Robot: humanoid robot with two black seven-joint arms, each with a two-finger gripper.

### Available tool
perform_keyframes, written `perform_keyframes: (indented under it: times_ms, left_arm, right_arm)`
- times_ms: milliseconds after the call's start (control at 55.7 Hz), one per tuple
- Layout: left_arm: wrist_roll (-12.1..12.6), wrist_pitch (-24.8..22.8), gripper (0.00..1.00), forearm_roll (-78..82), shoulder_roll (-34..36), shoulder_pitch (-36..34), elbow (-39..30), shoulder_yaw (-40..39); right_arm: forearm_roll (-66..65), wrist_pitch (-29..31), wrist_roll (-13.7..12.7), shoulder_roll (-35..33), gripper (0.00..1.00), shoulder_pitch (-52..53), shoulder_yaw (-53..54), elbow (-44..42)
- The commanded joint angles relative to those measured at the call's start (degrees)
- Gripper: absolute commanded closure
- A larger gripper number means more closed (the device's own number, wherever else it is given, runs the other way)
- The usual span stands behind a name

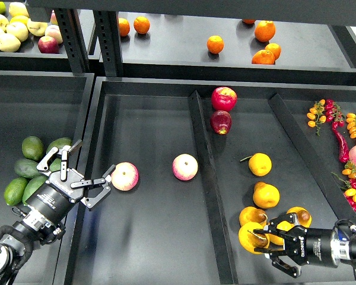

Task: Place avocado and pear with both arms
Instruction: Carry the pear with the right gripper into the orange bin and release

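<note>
My right gripper [262, 240] comes in from the lower right and is shut on a yellow-orange pear [249, 238]. It holds the pear low in the right compartment, beside other pears [266, 195] of the same kind. A heap of avocados lies in the left bin, with a darker one [25, 168] among lighter ones [32, 147]. My left gripper [90, 161] is open and empty. It stands just right of the avocado heap, its fingers spread toward a pink apple [124, 176].
A second pink apple [185, 167] lies in the middle compartment. A raised divider [203, 172] separates it from the right compartment. Two red apples [224, 98] sit at the back. Oranges [215, 44] are on the shelf. Cherry tomatoes and a chili [341, 145] lie far right.
</note>
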Motion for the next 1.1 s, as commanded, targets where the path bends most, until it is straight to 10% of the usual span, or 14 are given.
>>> perform_keyframes:
  times_ms: [0, 664, 916, 1077]
  left_arm:
    - [0.0, 0.0, 0.0, 0.0, 0.0, 0.0, 0.0, 0.0]
    - [0.0, 0.0, 0.0, 0.1, 0.0, 0.2, 0.2, 0.3]
    - [0.0, 0.0, 0.0, 0.0, 0.0, 0.4, 0.1, 0.3]
    - [0.0, 0.0, 0.0, 0.0, 0.0, 0.4, 0.0, 0.3]
  right_arm:
    - [-0.6, 0.0, 0.0, 1.7, 0.81, 0.2, 0.2, -3.3]
    - [-5.8, -0.1, 0.0, 5.7, 0.66, -0.1, 0.7, -10.5]
    - [-6.4, -0.6, 0.0, 5.4, 0.42, 0.0, 0.9, -9.7]
    - [-6.3, -1.7, 0.0, 5.2, 0.02, -0.1, 2.5, -8.4]
